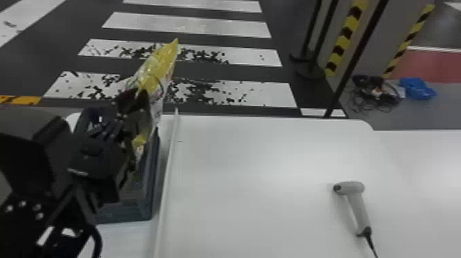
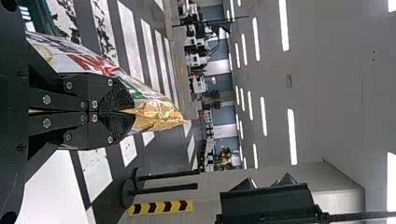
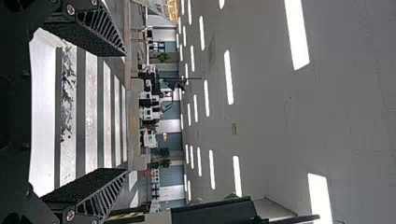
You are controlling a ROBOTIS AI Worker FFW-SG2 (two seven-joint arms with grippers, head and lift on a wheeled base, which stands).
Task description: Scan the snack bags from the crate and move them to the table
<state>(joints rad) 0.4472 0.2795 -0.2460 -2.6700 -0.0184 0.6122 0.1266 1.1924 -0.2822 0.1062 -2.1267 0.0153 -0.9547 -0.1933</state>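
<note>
Left fingers (image 2: pixel 114 95) are closed in a firm pinch on one snack bag (image 1: pixel 159 65), its gold end poking out past them. That bag, yellow and white, slants upward in the upper left of the head view, over the far part of the crate (image 1: pixel 123 214); whether its lower end clears the rim, I cannot tell. Right fingers (image 3: pixel 93 37) stand wide apart with nothing between them.

Behind the left fingers, the black arm (image 1: pixel 85 154) comes in from the left edge and covers much of the crate at lower left, so what else lies inside is hard to make out. To the right spreads the white surface (image 1: pixel 260 171), with the scanner (image 1: pixel 358 209) lying on it at lower right, its cable (image 1: pixel 371 245) running off the bottom edge.

I judge this to be the lifting-out step, with the scan still to do. Next, the bag needs to come right over the surface, its printed code turned outward, while the free right fingers take the scanner by its handle; a loose, slippery bag could twist in so narrow a pinch
</note>
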